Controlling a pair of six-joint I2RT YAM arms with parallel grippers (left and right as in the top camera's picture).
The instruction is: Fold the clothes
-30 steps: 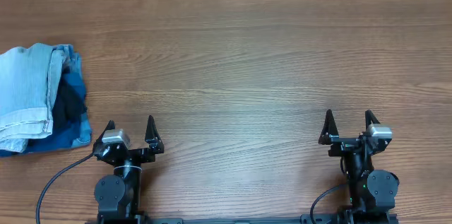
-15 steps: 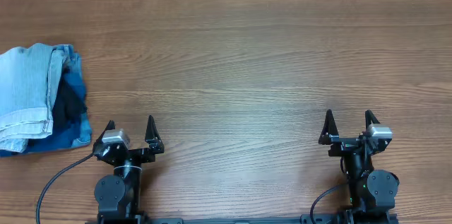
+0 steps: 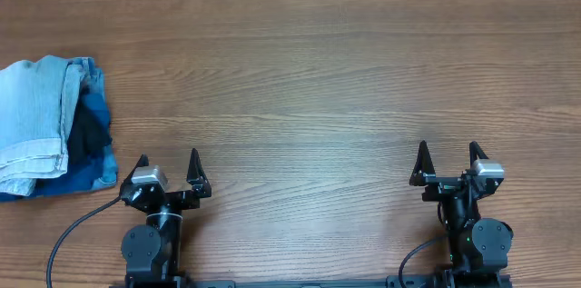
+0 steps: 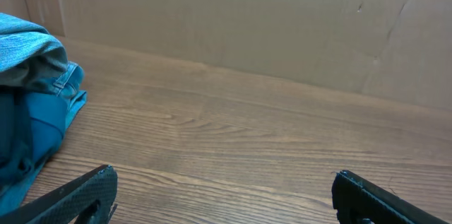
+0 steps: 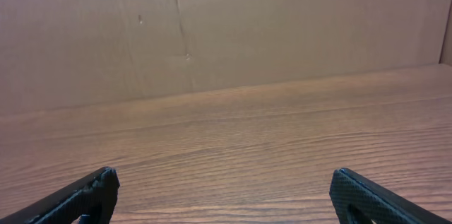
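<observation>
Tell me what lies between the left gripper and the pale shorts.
Overhead view: a black garment and darker blue jeans lie beside the pale shorts, then bare table before the left gripper.

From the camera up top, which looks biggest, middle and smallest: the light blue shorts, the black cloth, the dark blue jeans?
1. The light-blue shorts, clearly biggest.
2 and 3. The dark blue jeans and the black garment: only parts peek out, about alike, so no ranking.

The pale denim shorts are cut off by the left edge of the overhead view. The black garment and the darker blue jeans are mostly hidden beneath them.
</observation>
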